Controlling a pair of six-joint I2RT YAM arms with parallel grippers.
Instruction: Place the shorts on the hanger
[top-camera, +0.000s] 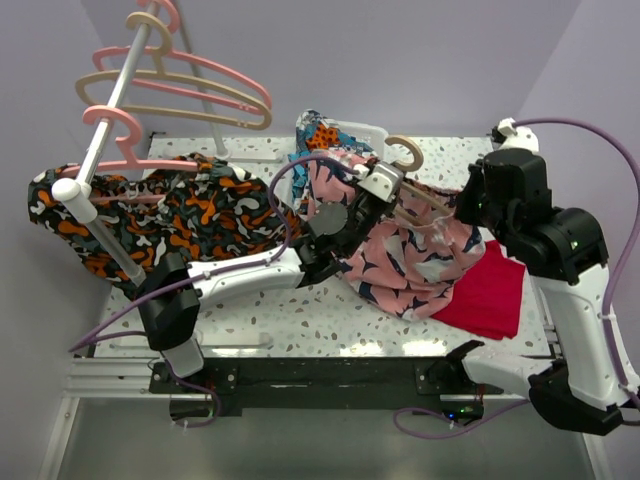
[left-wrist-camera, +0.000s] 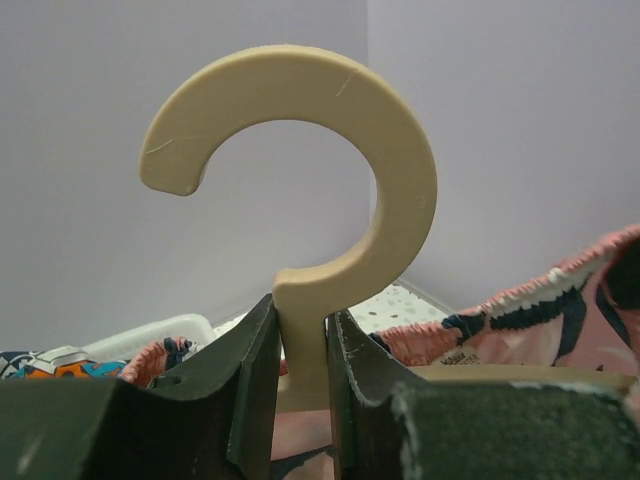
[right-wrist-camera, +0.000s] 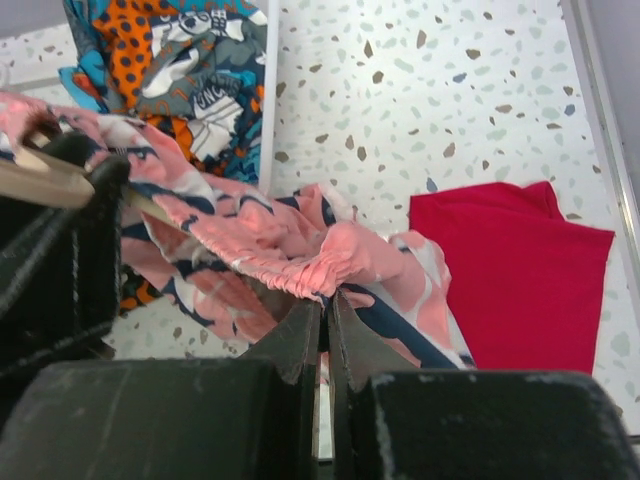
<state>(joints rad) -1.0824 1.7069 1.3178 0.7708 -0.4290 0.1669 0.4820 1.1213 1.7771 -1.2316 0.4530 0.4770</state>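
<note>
- Left gripper (left-wrist-camera: 300, 345): jaws narrowed on the neck of the beige hanger (left-wrist-camera: 400, 170), pinching it just below the hook. The hook stands upright against the bare wall.
- Right gripper (right-wrist-camera: 325, 305): fingers pressed together on the gathered waistband edge of the shorts (right-wrist-camera: 290, 250).
- Shorts (top-camera: 410, 250): mid-table between the two grippers, bunched along the hanger's shoulder. The lower folds hang above the table (top-camera: 330, 315).
- Edges and room: bare speckled tabletop lies in front of the shorts, toward the arm bases. A red cloth (top-camera: 490, 295) lies at the shorts' right side, near the table's right rail.
- At left, a black-and-orange garment (top-camera: 190, 210) hangs under a rack (top-camera: 110, 100) carrying pink and tan hangers.
- Container: a clear bin (right-wrist-camera: 268, 90) at the back edge holds a blue-and-orange patterned garment (right-wrist-camera: 190, 60).
</note>
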